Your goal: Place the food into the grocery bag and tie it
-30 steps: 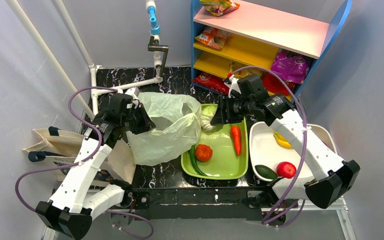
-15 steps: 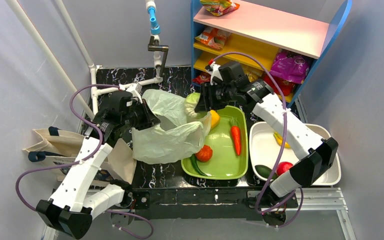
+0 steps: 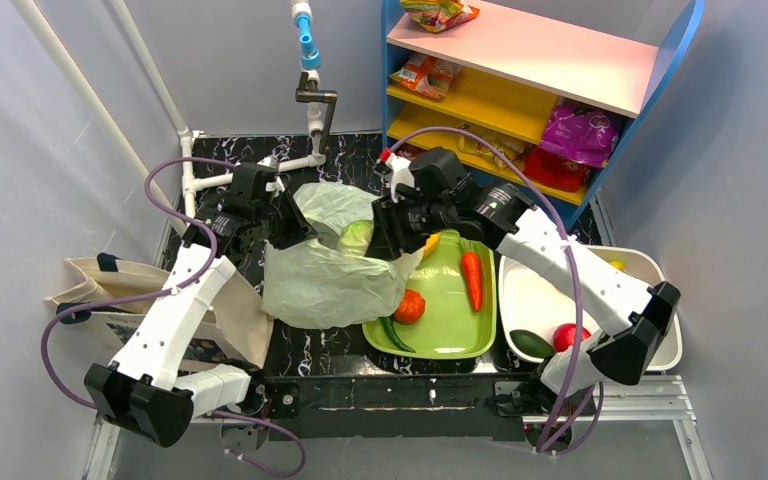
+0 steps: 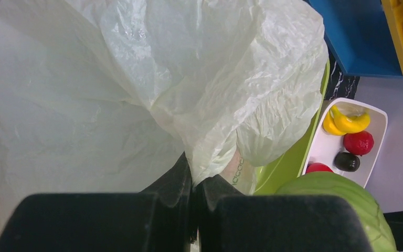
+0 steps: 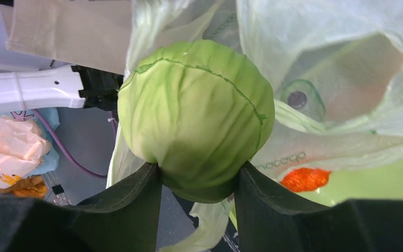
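The pale-green grocery bag (image 3: 325, 270) lies on the dark table left of the green tray (image 3: 452, 335). My left gripper (image 3: 288, 222) is shut on the bag's rim (image 4: 210, 152) at its far left side. My right gripper (image 3: 372, 240) is shut on the round green cabbage (image 5: 194, 115) and holds it over the bag's mouth; the cabbage (image 3: 356, 237) also shows from above. A tomato (image 3: 409, 306), a carrot (image 3: 472, 279) and a green chilli (image 3: 393, 332) lie in the tray. Bananas (image 4: 346, 119) lie in the white tub (image 3: 535, 300).
The white tub also holds a red fruit (image 3: 568, 336) and a dark avocado (image 3: 531, 344). A beige canvas tote (image 3: 120, 290) sits at the left. A shelf (image 3: 520, 70) with snack packets stands behind. White pipes (image 3: 250, 170) run along the back left.
My right gripper has carried the cabbage left from the tray's far end to above the bag's mouth. My left gripper has shifted slightly back, still holding the bag's rim.
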